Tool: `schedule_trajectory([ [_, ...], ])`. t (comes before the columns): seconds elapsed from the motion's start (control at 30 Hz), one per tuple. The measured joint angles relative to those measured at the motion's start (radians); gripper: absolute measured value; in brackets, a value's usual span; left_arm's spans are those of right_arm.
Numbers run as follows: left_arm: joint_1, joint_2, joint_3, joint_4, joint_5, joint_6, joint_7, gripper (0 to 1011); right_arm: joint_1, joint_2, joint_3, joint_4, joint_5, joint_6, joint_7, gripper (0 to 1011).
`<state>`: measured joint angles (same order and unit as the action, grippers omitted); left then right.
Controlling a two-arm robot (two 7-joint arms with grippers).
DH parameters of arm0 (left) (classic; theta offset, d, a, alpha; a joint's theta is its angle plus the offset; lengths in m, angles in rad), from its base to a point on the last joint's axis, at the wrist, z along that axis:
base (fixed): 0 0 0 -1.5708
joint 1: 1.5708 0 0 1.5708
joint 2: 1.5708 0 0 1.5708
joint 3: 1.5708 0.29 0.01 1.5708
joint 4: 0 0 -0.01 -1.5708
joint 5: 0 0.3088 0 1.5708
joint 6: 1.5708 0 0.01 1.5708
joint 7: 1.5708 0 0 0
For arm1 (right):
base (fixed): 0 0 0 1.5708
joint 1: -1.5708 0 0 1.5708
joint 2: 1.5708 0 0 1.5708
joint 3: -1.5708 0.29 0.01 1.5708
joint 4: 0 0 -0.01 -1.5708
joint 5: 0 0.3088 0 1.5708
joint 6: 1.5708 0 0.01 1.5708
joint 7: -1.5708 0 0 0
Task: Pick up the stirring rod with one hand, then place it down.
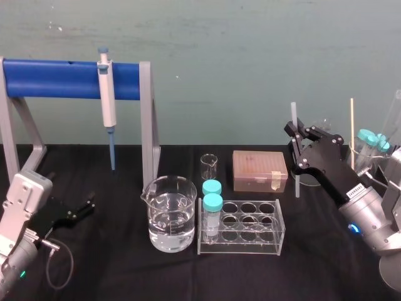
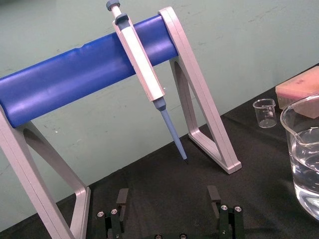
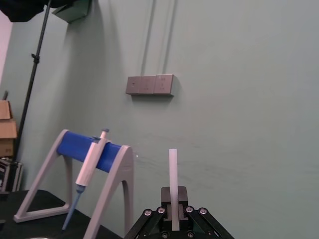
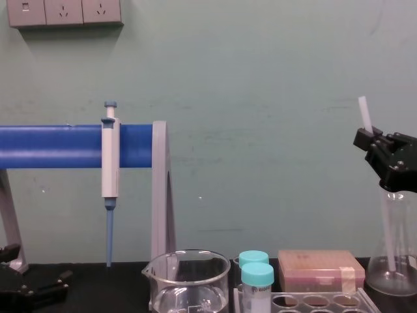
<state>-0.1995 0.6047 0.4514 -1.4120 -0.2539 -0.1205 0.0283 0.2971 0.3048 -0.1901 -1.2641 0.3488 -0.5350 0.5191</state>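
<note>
Stirring rod point(image 1: 292, 116) – upright (nearly) – in right claw point(image 1: 296, 137)

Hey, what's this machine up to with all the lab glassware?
The robot's right gripper is shut on the stirring rod, holding it upright at the right of the table, beside the tan box. The left gripper sits open and idle, low at the table's left. Nothing touches the beaker of water, the tube rack or the hanging pipette.
</note>
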Motion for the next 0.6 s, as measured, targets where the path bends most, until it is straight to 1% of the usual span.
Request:
schedule_trajectory([
  [0.17, 0.000, 0.000, 0.000, 0.000, 0.000, 0.000, 0.000, 1000, -0.008, -0.003, -0.002, -0.012, 0.000, 0.011, 0.015, 67],
  [0.3, 0.000, 0.000, 0.000, 0.000, 0.000, 0.000, 0.000, 1000, -0.009, -0.005, -0.008, -0.012, 0.012, 0.015, 0.035, 67],
  [0.5, 0.000, 0.000, 0.000, 0.000, 0.000, 0.000, 0.000, 1000, 0.003, -0.005, -0.030, 0.006, 0.038, 0.026, 0.079, 67],
  [0.6, 0.000, 0.000, 0.000, 0.000, 0.000, 0.000, 0.000, 1000, 0.009, -0.005, -0.038, 0.014, 0.046, 0.029, 0.091, 67],
])
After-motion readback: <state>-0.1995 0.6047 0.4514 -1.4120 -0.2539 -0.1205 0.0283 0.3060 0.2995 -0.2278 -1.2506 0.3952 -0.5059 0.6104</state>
